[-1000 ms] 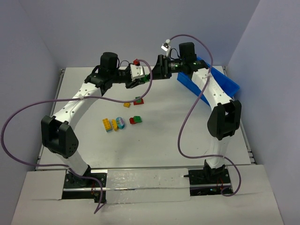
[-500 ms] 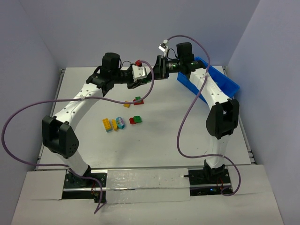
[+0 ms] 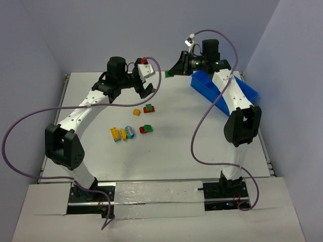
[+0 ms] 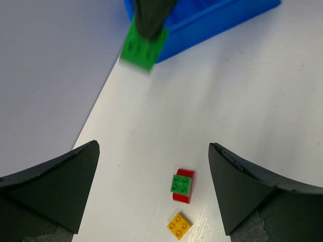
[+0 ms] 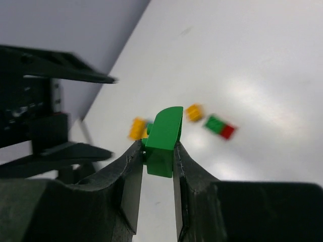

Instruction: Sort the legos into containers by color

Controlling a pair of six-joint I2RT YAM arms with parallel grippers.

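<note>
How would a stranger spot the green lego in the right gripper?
Find the blue bin at the table's far right. Just left of it, the right gripper holds a green lego in the air. It is the only green one off the table; the others sit stacked on red bricks.

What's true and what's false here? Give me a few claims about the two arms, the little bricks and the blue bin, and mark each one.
1. The right gripper is clamped on a small green studded plastic brick. True.
2. The left gripper holds a yellow brick. False: its jaws stand wide open with nothing between them.
3. A green-on-red plastic brick pair lies on the white table. True.
4. The bright blue plastic bin sits on the left arm's side. False: it stands at the table's far right.
</note>
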